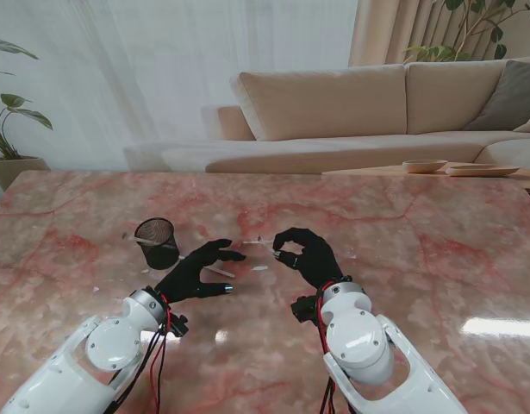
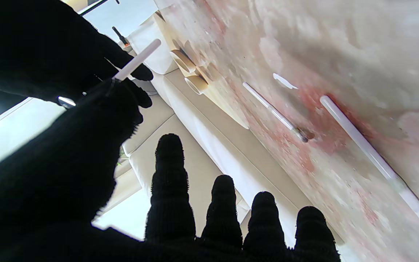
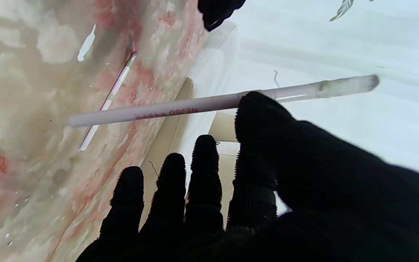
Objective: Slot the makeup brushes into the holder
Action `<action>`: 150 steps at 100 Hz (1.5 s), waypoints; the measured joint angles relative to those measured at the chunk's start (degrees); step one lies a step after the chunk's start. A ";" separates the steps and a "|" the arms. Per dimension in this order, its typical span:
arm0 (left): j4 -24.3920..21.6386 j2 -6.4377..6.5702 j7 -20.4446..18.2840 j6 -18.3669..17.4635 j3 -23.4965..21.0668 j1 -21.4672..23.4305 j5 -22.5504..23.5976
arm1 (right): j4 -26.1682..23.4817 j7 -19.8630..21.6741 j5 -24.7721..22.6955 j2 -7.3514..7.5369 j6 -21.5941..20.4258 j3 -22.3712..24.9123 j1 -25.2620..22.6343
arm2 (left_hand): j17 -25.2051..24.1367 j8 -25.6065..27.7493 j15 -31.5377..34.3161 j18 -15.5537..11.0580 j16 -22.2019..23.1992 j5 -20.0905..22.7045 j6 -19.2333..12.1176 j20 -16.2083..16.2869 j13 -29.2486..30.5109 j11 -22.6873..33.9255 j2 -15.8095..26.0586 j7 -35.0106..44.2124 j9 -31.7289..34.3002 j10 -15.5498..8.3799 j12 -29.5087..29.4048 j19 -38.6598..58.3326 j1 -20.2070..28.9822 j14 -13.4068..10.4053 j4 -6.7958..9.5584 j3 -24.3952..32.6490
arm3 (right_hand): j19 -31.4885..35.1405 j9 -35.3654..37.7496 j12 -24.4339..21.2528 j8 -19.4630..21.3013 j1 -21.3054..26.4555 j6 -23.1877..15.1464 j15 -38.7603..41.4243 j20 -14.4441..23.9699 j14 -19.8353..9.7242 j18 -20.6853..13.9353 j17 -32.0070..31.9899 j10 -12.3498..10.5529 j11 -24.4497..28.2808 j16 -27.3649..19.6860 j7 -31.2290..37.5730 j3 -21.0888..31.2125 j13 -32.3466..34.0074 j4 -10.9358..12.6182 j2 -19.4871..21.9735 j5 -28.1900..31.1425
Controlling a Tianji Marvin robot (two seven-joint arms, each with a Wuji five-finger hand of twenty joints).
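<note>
On the marble table [image 1: 437,250], loose brushes [image 2: 275,112] lie between both hands.

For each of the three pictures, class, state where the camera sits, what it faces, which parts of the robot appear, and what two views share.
Stand view: above the shoulders, facing the marble table, mesh holder and sofa; both arms show.
Left wrist view: looks along the open left hand; its fingers show, plus the right hand opposite.
Right wrist view: looks along the right hand, which pinches a white brush.
Shared: both wrist views show that held brush and another lying on the table.
</note>
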 measured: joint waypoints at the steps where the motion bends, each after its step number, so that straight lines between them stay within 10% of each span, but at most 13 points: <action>1: 0.09 -0.05 0.11 -0.06 0.12 -0.07 -0.05 | -0.05 0.05 0.00 -0.01 -0.03 0.01 -0.02 | 0.01 0.00 0.00 -0.01 0.01 0.00 -0.05 -0.09 0.00 0.00 -0.04 -0.02 0.00 0.00 0.05 -0.02 -0.03 0.00 0.00 0.55 | -0.19 -0.01 0.00 0.00 0.09 0.15 0.00 0.00 0.00 0.00 -0.01 0.00 -0.02 0.00 0.01 0.00 0.00 0.00 0.00 0.00; 106: 5.60 -5.37 9.14 -3.75 9.14 -4.26 -12.81 | 0.23 6.17 14.46 -0.12 -4.70 0.27 0.66 | 0.33 3.65 0.00 -0.60 1.38 5.24 -3.52 -3.30 -0.01 0.12 -2.96 8.36 0.00 -0.84 3.68 -1.30 -0.63 0.01 -0.72 4.27 | -1.29 -1.33 -0.16 -0.26 0.76 0.58 -0.29 0.64 0.06 0.01 -0.59 0.62 -0.80 0.00 0.84 0.00 -0.59 0.00 0.00 0.00; 141: 6.00 -5.82 9.38 -4.60 9.76 -4.73 -14.60 | 0.21 7.06 15.35 0.00 -4.49 0.20 0.85 | 0.36 6.52 0.00 -0.64 4.57 15.11 -4.03 -3.34 -0.17 4.44 -5.97 14.90 0.04 -2.44 3.78 -1.35 -0.60 0.01 -0.77 6.48 | -1.97 -1.33 -0.18 -0.33 0.81 0.60 -0.37 0.73 0.07 0.01 -0.59 0.64 -0.80 0.00 1.15 0.00 -0.59 0.00 0.00 0.00; 150: 6.19 -6.02 10.08 -4.88 9.89 -4.81 -14.52 | 0.10 7.31 15.48 0.02 -4.31 0.29 0.81 | 0.36 6.38 0.00 -0.65 6.07 17.12 -4.37 -3.34 -0.18 5.17 -7.83 15.59 0.41 -2.82 3.78 -1.35 -0.56 0.01 -4.30 6.24 | -1.97 -1.33 -0.18 -0.36 0.81 0.61 -0.39 1.27 0.07 0.01 -0.59 0.64 -0.80 0.01 1.29 0.00 -0.59 0.00 0.00 0.00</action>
